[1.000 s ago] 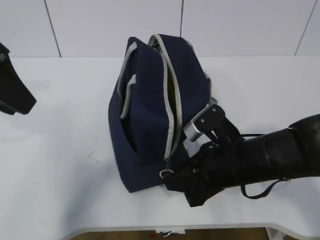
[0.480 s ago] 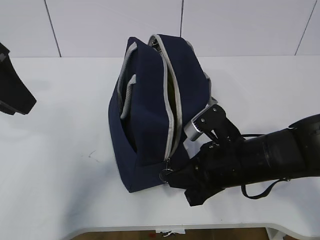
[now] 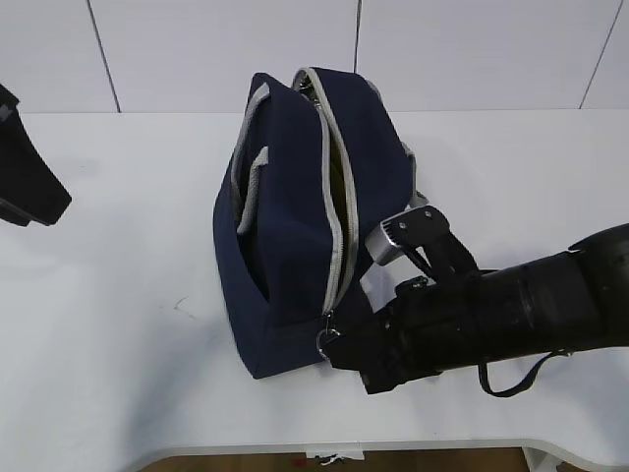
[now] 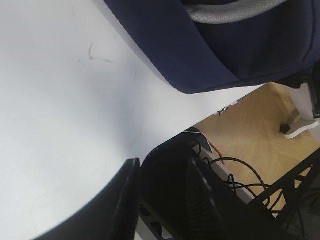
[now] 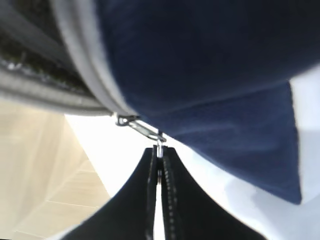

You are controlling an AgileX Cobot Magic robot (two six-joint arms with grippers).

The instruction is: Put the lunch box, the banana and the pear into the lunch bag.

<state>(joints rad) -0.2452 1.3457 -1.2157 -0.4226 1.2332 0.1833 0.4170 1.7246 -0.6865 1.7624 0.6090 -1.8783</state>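
The navy lunch bag (image 3: 295, 226) stands on the white table (image 3: 118, 324) with its grey zipper (image 3: 334, 216) parted along the top. My right gripper (image 3: 339, 346) is at the bag's near lower corner, shut on the metal ring pull (image 5: 159, 142) at the zipper's end. The ring pull (image 3: 325, 341) also shows in the exterior view. In the left wrist view my left gripper (image 4: 162, 200) hangs open over the table's front edge, left of the bag (image 4: 225, 45), holding nothing. The lunch box, the banana and the pear are out of view.
The table's front edge (image 3: 295, 447) runs close below the bag. The left arm (image 3: 25, 182) sits at the far left. Grey handles (image 3: 251, 187) lie on the bag's left side. Cables and frame parts (image 4: 240, 175) show under the table.
My right gripper's jaws have closed on the ring pull, and its wrist has turned slightly. The left arm and the bag have not moved.
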